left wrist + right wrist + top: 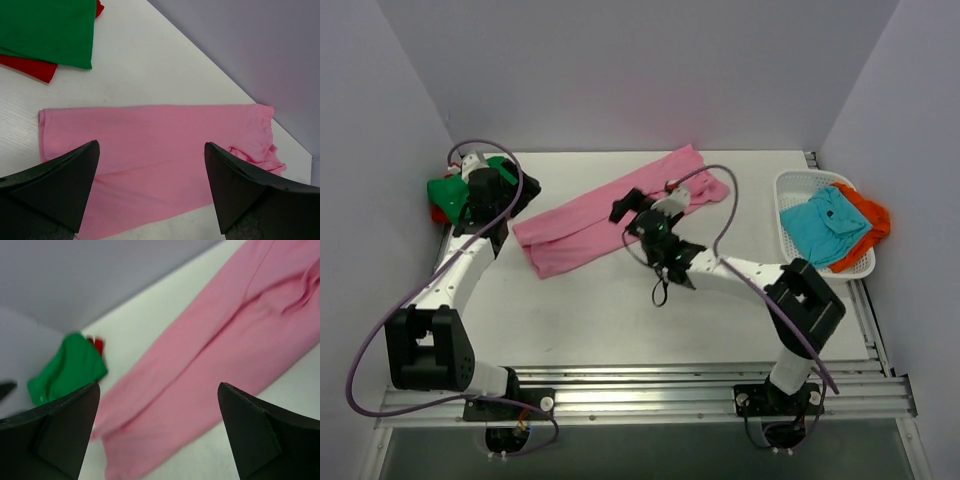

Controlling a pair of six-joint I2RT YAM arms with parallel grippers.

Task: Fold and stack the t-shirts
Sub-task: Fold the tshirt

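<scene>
The pink t-shirt (610, 215) lies folded lengthwise into a long strip, running diagonally across the table's middle. It also shows in the left wrist view (155, 150) and the right wrist view (210, 360). A green t-shirt (445, 190) lies folded on a red t-shirt (438, 212) at the far left. My left gripper (508, 205) is open and empty, held above the strip's left end (152, 190). My right gripper (632, 212) is open and empty, held above the strip's middle (157, 435). A teal t-shirt (825, 225) and an orange t-shirt (870, 215) lie in the basket.
The white mesh basket (790, 190) stands at the right edge of the table. Grey walls close in the back and both sides. The green and red stack sits in the back left corner, seen in the left wrist view (50, 30).
</scene>
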